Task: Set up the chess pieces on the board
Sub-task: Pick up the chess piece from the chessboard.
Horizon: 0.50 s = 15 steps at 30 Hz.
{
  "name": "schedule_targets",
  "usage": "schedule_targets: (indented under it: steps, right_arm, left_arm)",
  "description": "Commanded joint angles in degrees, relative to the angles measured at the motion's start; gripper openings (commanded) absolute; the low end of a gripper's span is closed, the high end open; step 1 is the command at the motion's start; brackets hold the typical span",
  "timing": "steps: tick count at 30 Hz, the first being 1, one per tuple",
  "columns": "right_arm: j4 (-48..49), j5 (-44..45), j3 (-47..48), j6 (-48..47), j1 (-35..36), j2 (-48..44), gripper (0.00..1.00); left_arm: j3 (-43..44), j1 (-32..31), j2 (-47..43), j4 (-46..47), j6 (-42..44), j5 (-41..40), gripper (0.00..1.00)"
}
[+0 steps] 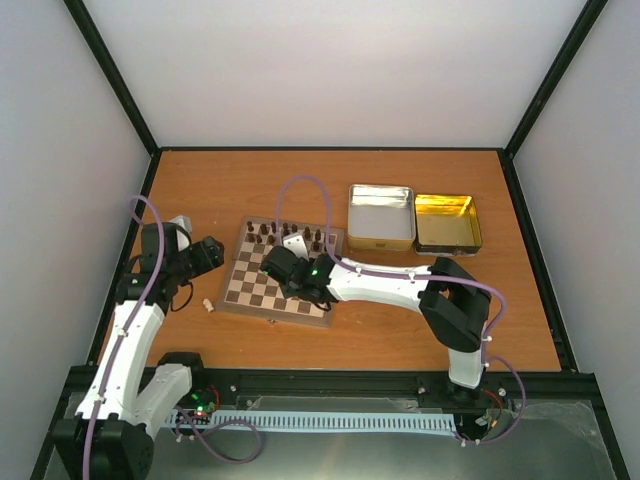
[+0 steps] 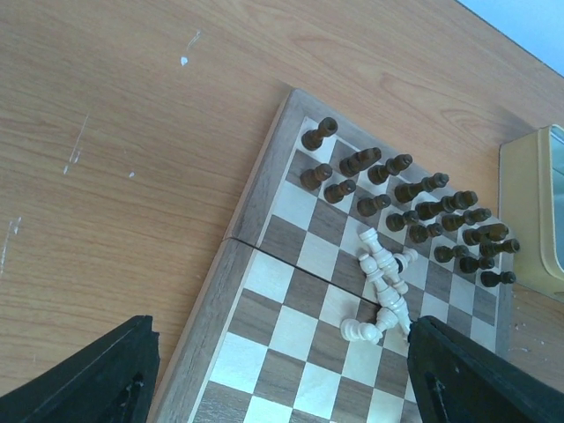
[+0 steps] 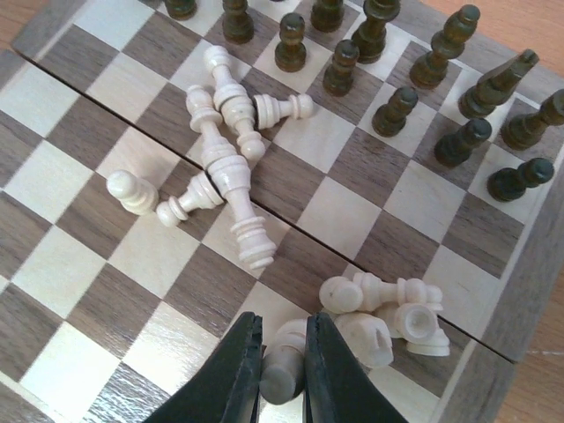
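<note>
The board (image 1: 250,290) lies left of the table's centre. Dark brown chess pieces (image 3: 397,79) stand in two rows along its far edge. Several cream pieces (image 3: 225,167) lie toppled mid-board, and a small heap of cream pieces (image 3: 388,313) lies close by. My right gripper (image 3: 284,352) is shut on a cream piece (image 3: 284,374), held just above the board beside that heap. Over the board's left border (image 2: 211,291), my left gripper (image 2: 284,361) hangs open with nothing between its fingers (image 2: 106,379).
A silver tin (image 1: 381,216) and a gold tin (image 1: 447,222) stand open at the back, right of the board. One small cream piece (image 1: 208,306) lies on the table off the board's left side. Black frame rails edge the table.
</note>
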Motion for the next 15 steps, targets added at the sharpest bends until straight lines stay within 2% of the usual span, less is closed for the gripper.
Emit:
schedule_targets:
  steps: [1,12,15]
  right_arm:
    - [6.0,-2.16,-1.35,0.29,-0.76,-3.03,0.12]
    - [11.17,-3.73,-4.98,-0.55,-2.1,-4.3,0.11]
    - [11.37,-3.94,-5.52,-0.74,-2.15,-4.51,0.12]
  left_arm:
    - [1.0,0.28,1.56,-1.95,-3.16,-0.62,0.79]
    - [0.94,0.27,5.73,-4.3,-11.38,-11.42,0.9]
    - [1.55,0.26,7.37,-5.35,-14.11,-18.6,0.98]
